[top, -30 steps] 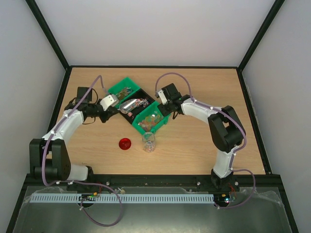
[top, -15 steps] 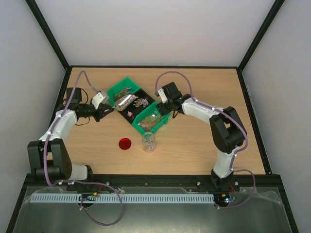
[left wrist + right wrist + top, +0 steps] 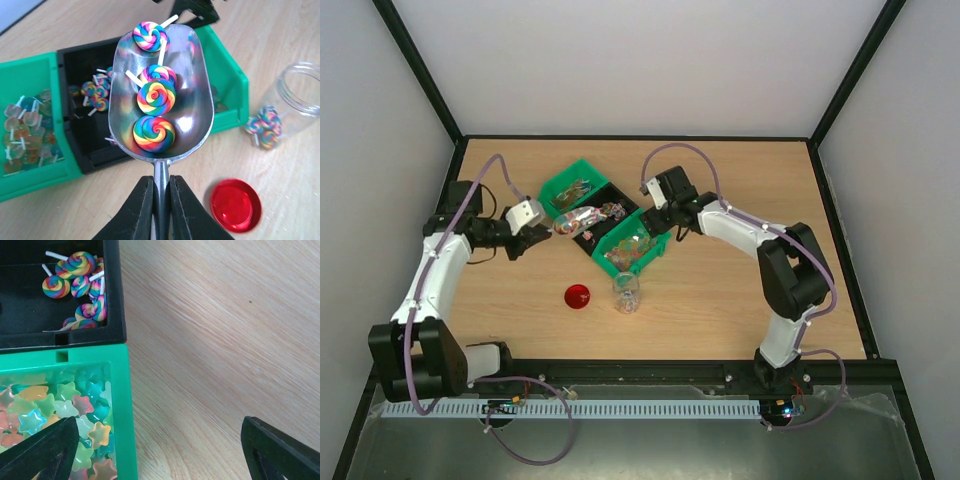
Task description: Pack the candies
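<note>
My left gripper (image 3: 161, 200) is shut on the handle of a silver metal scoop (image 3: 160, 95). The scoop holds several rainbow swirl lollipop candies (image 3: 156, 97) above the black bin (image 3: 75, 65). In the top view the gripper (image 3: 542, 228) and scoop (image 3: 578, 220) hang over the bins' left edge. More lollipops (image 3: 75, 275) lie in the black bin. Star candies (image 3: 65, 410) fill a green bin (image 3: 125, 405). My right gripper (image 3: 160, 450) is open and empty, with one finger over the star bin's corner and the other over the bare table. The clear jar (image 3: 300, 95) holds a few lollipops.
The red lid (image 3: 577, 296) lies on the table left of the jar (image 3: 626, 292), and it also shows in the left wrist view (image 3: 235, 205). A second green bin (image 3: 30, 75) of round translucent candies sits beyond the black bin. Black frame rails border the table.
My left arm has drawn the loaded scoop back to the left, out of the black bin's middle. The right arm has barely moved.
</note>
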